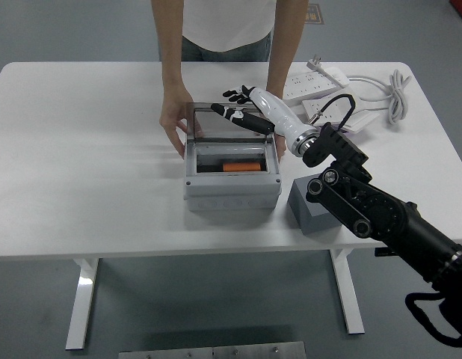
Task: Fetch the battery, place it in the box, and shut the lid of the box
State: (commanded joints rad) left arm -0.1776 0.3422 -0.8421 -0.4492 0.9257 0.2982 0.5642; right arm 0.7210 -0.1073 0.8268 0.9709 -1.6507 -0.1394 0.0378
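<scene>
A grey box (232, 191) stands mid-table with its clear lid (216, 121) raised at the back. An orange battery (242, 166) lies inside the box. My right hand (235, 112) reaches in from the right, fingers stretched out and resting on the lid's top edge, holding nothing. A person at the far side steadies the box with one hand (173, 123) at its left and the other hand (278, 142) at its right, partly hidden by my arm. My left arm is out of sight.
A grey block (313, 209) sits right of the box, under my right forearm. White power strips (317, 82) and a coiled cable (395, 97) lie at the back right.
</scene>
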